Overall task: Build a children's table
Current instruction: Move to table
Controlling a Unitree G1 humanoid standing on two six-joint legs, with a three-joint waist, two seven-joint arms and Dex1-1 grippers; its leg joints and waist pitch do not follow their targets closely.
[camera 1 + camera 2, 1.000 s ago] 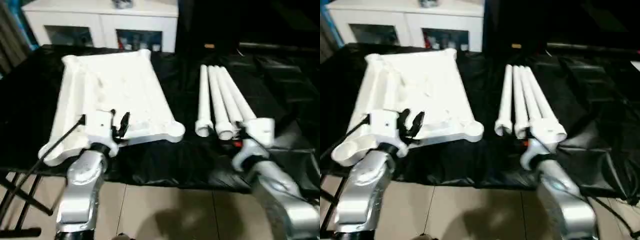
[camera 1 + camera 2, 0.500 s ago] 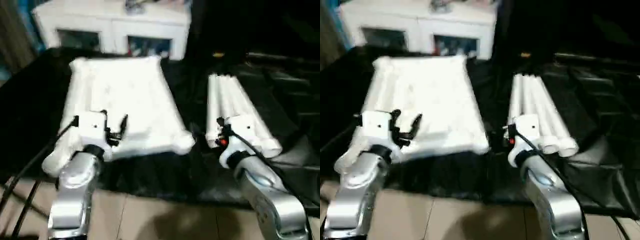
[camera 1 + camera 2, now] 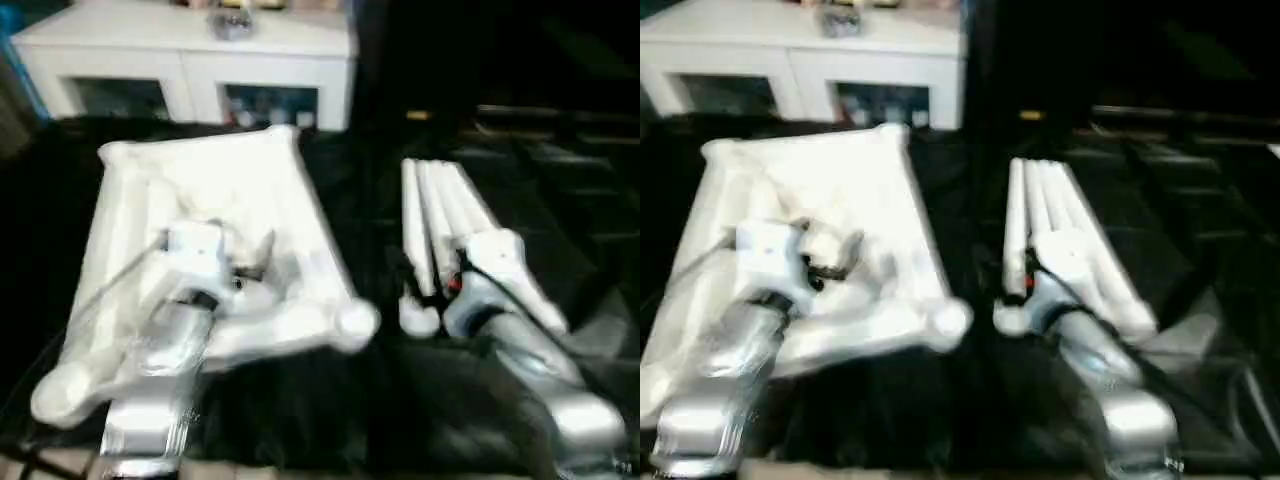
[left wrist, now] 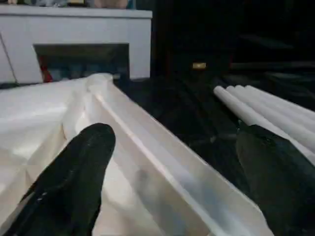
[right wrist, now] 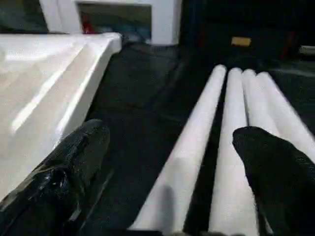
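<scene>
While both arms reach over the black cloth (image 3: 300,400) | left gripper (image 4: 172,162) released, fingers spread above the tabletop (image 3: 200,190), centre-left of frame | right gripper (image 5: 167,162) released, fingers straddling the near ends of the legs (image 3: 440,210), centre-right | white cabinet (image 3: 180,60) upper left

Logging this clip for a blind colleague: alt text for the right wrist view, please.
The open right gripper hovers over the near ends of four white tube legs lying side by side on black cloth. The white tabletop lies beside them.
</scene>
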